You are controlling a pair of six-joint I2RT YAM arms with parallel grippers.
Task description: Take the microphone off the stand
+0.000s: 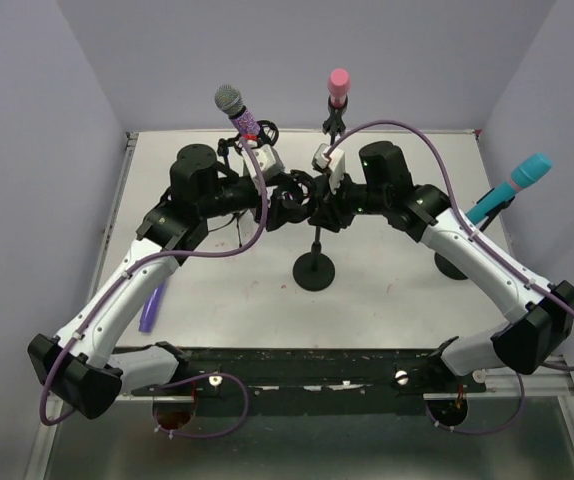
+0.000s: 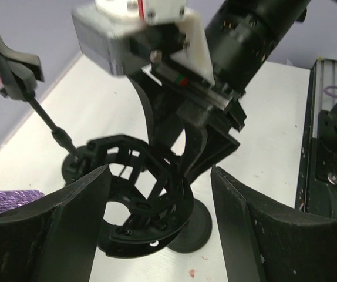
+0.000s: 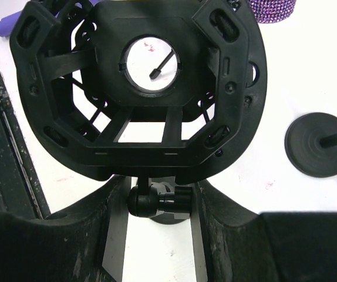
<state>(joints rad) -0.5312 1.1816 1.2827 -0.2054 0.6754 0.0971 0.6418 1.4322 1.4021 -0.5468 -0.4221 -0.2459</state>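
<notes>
Above surface (image 1: 227, 300) centre, pinching ring holder (image 3: 136, 154) at its hinge with right claw (image 3: 158, 197), flanking it with wide-spread left claw (image 2: 159, 173). Risks toppling stand (image 1: 314, 270) if yanked sideways.

We saw a white table (image 1: 397, 300) with a black rail (image 1: 317, 362) running along its near edge. Near the middle of the top stood a round black stand foot (image 1: 314, 271), resting flat. Over to the right, close to the table's right edge, a second black foot (image 1: 451, 267) showed only in part. On the left, toward the near side, a purple pen (image 1: 152, 308) lay flat, well apart from both feet. A few small red specks (image 3: 269, 185) marked the white top.
</notes>
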